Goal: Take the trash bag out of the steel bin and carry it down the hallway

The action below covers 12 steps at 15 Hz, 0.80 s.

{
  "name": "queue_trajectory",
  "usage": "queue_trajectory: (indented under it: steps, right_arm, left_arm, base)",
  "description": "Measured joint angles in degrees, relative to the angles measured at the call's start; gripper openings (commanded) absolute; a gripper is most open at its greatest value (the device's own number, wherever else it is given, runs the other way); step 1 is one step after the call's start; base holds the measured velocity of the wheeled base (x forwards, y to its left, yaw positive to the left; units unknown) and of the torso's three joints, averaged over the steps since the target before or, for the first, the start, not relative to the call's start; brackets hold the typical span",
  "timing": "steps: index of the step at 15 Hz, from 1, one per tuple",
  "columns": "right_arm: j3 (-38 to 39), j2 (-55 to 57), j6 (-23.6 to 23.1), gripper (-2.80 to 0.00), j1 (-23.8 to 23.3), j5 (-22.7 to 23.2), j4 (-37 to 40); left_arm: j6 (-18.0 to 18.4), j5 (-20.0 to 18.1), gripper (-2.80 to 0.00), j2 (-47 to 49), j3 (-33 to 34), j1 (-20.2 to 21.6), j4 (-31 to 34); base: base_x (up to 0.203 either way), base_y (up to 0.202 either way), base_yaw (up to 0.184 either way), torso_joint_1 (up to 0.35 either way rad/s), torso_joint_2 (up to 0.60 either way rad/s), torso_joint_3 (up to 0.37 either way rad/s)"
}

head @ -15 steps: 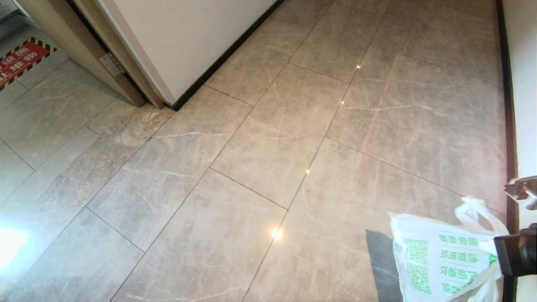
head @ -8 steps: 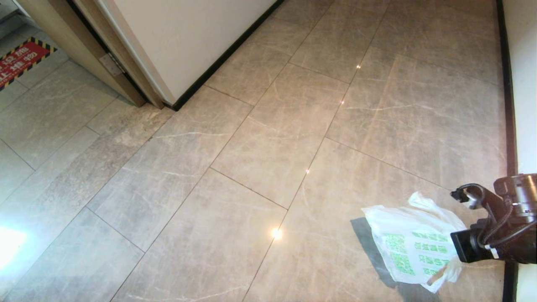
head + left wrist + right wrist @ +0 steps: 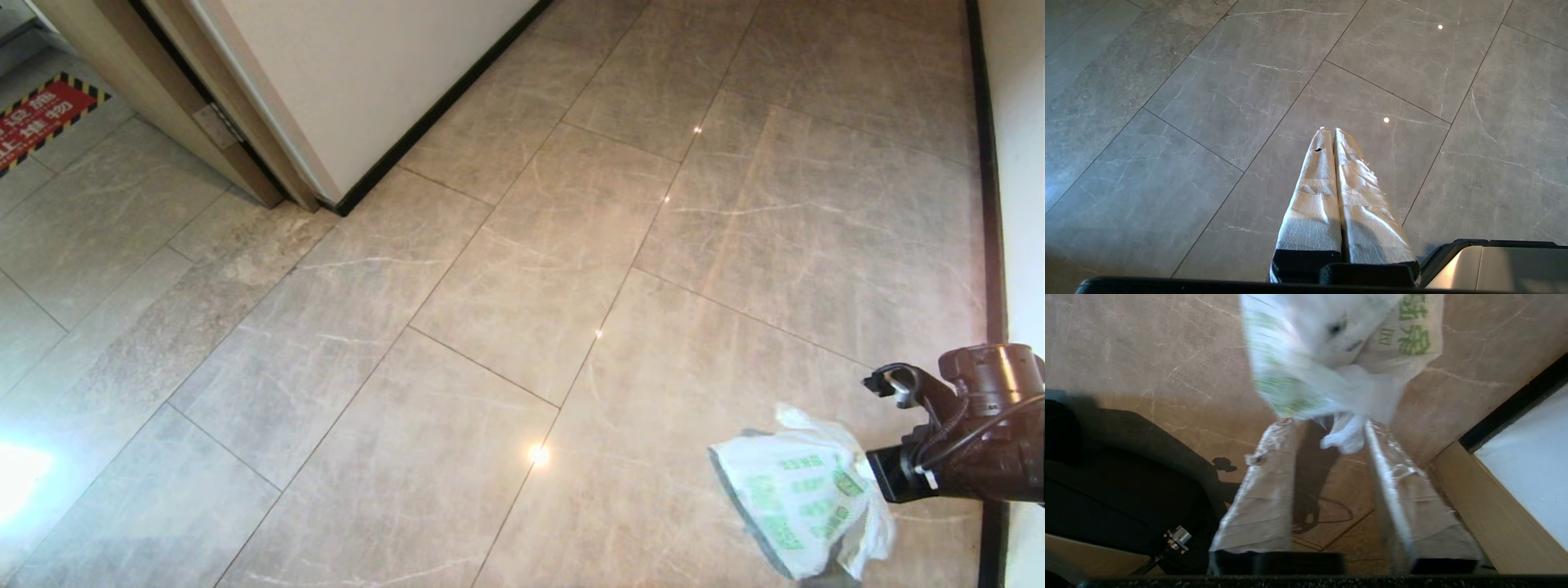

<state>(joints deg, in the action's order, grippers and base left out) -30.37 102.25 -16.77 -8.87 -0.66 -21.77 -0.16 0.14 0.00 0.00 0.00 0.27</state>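
The right gripper was low at the right side of the hallway, close to the white wall with the black baseboard. In the right wrist view its two fingers, wrapped in pale tape, stood clearly apart, with the tiled floor visible between them. The trash bag, white thin plastic with green printed characters and green squares, was in front of the fingertips. A small twisted end of the bag lay in the gap between the fingers, but the fingers did not press on it, so the grasp looked released. The bag was blurred in the wrist view. In the head view it was crumpled, just beside the dark wrist of the right arm, over the beige-grey tiles. I could not tell whether it rested on the floor or not.

The left gripper pointed at the bare tiles, and its taped fingers were pressed together along the whole length, holding nothing.

Far to the left, a wooden door frame stood beside a white wall panel, and a red floor sticker with yellow-black edge lay behind it.
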Motion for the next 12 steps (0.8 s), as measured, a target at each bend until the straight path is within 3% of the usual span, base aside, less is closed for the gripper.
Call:
queue_trajectory:
  steps: [5,12]
  right_arm:
    - [1.16,-4.12,-1.34,0.0,-0.33,0.0,5.12]
    - [4.21,-21.58,-1.48,0.0,-0.25,0.03,17.14]
  left_arm:
    - [0.02,0.01,-2.8,0.0,0.0,0.0,0.0]
    - [-0.01,0.02,-2.8,0.0,0.0,0.0,-0.01]
  base:
    - [0.0,0.0,0.0,0.0,0.0,0.0]
    - [0.0,0.0,0.0,0.0,0.0,0.0]
